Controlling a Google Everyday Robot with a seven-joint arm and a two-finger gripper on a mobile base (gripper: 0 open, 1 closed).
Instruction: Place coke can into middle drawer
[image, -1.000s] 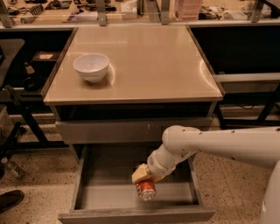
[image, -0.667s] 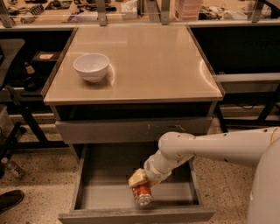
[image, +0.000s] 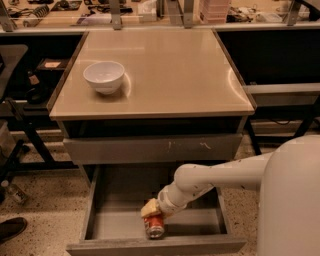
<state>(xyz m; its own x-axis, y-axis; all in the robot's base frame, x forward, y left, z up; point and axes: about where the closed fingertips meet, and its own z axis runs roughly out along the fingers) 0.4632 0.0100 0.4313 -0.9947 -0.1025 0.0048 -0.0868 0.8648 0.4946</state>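
The coke can is red-orange with a silver end. It is down inside the open middle drawer, near the drawer's front wall, pointing toward the front. My gripper reaches into the drawer from the right on a white arm and sits right at the can's back end, touching or holding it. The drawer is pulled out wide, with a flat grey floor and low side walls.
A white bowl stands on the tan cabinet top at the left. A closed grey drawer front with white scratch marks lies above the open drawer. A dark shoe is on the floor at left.
My arm and gripper have moved left and lower into the drawer, carrying the can down toward the drawer floor near the front wall.
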